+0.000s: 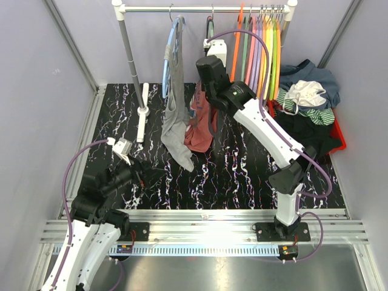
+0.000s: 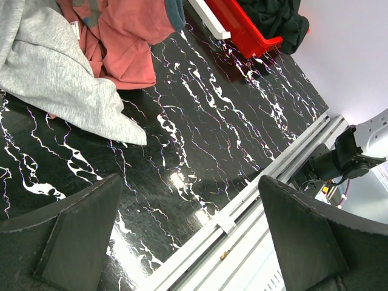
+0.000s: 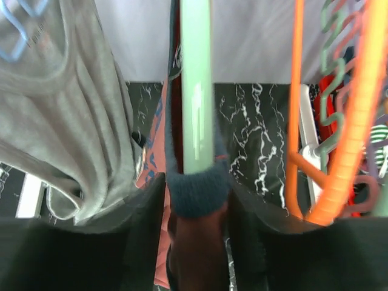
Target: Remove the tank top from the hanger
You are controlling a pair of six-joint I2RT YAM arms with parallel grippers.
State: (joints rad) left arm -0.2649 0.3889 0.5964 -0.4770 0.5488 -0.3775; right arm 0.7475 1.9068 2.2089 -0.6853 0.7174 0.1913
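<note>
Two fingers of right gripper straddling hanger and tank top strap, grip unclear, left gripper wide open, empty

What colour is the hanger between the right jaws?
The hanger is pale mint green; it shows best in the right wrist view.

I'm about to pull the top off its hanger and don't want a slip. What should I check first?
1. Right gripper straddles the navy strap on the green hanger: ok.
2. Grip firm on that strap: cannot tell.
3. Grey garment clear of the fingers: cannot tell; it hangs right beside one.
4. Left gripper open, empty, well above the table: ok.
5. Tank top hanging freely below the hanger: ok.
</note>
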